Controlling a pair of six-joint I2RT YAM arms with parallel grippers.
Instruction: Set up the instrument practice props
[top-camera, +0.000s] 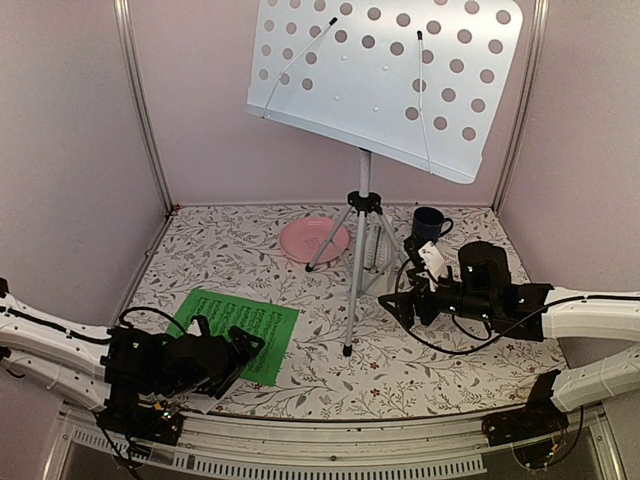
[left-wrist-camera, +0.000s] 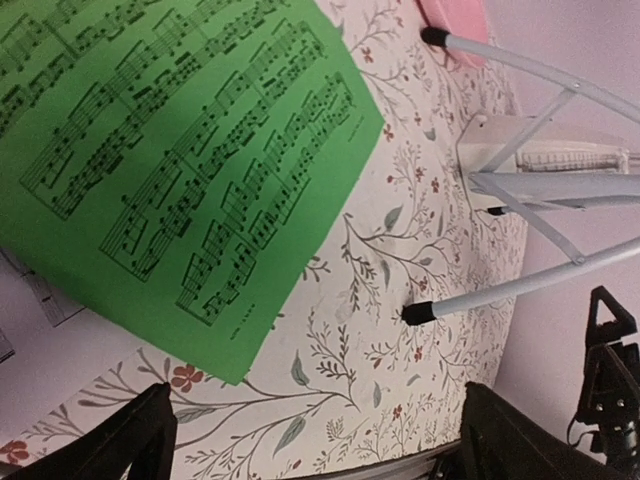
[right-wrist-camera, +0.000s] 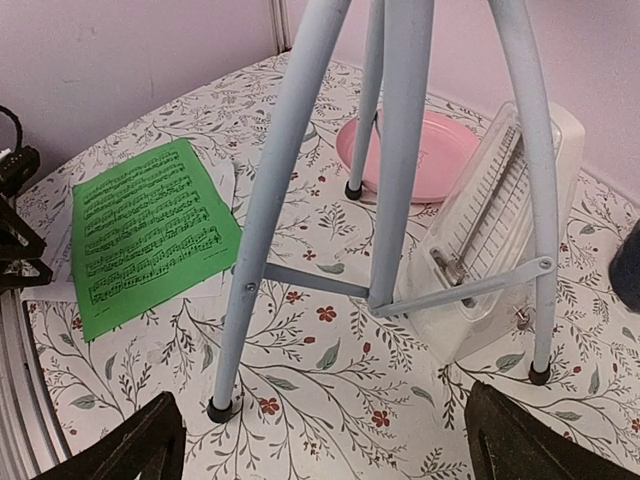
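Ok, pale perforated music stand (top-camera: 380, 100) upright mid table (top-camera: 440, 350) on its tripod, white metronome (right-wrist-camera: 480, 220) among the legs. Green music sheet (top-camera: 240, 330) lies flat front-left, overlapping the white music sheet (left-wrist-camera: 70, 350). Left claw (left-wrist-camera: 315, 400) and right claw (right-wrist-camera: 320, 400) both spread wide, empty.

Both arms look like the same make. The left arm (top-camera: 45, 345) is built of smooth white tubular links that give way to chunky black housings toward the wrist, and the right arm (top-camera: 590, 315) matches it. A thin black left cable (top-camera: 150, 309) loops loose above the dark housings, and a right cable (top-camera: 450, 345) sags beneath its own. The left fingers (left-wrist-camera: 120, 445) and right fingers (right-wrist-camera: 130, 440) are matte black wedges. The black left base (top-camera: 140, 425) and right base (top-camera: 520, 425) are bolted along the near rail.
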